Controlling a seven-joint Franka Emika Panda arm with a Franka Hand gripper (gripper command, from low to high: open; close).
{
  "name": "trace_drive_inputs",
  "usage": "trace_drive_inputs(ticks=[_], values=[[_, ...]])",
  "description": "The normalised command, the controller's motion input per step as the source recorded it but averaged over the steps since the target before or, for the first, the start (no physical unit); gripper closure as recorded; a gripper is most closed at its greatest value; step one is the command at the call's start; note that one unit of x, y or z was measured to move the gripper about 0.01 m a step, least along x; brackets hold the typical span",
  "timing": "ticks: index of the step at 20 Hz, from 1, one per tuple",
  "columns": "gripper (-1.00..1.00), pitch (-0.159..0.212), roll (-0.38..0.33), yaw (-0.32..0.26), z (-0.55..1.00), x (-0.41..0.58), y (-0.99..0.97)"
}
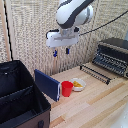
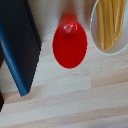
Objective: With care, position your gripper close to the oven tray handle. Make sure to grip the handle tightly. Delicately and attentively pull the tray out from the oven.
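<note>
Oven tray handle (image 1: 95,73): fronts the tray (image 1: 100,69), drawn out from the oven (image 1: 114,55) at the exterior view's right
Fingers (image 1: 55,52): parted, empty; you hold nothing
Gripper (image 1: 60,51): hangs high, pointing down over red cup (image 2: 70,42); well apart from the handle; you must travel

Exterior view: wide, oblique. Wrist view: straight down, close; both show red cup (image 1: 67,88) (image 2: 70,44).
</note>
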Motion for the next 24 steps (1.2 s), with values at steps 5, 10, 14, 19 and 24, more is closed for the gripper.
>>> trace_drive_inputs(ticks=[5, 10, 14, 19, 24], values=[[-1.0, -0.014, -0.375, 0.072, 0.0, 0.039, -0.08], [-1.0, -0.024, -0.375, 0.071, 0.0, 0.069, -0.12], [-1.0, -0.055, -0.366, 0.086, 0.0, 0.101, -0.17], [-1.0, -0.09, -0.334, 0.108, -0.02, 0.147, -0.18], [-1.0, -0.033, -0.356, 0.103, -0.07, 0.158, -0.17]])
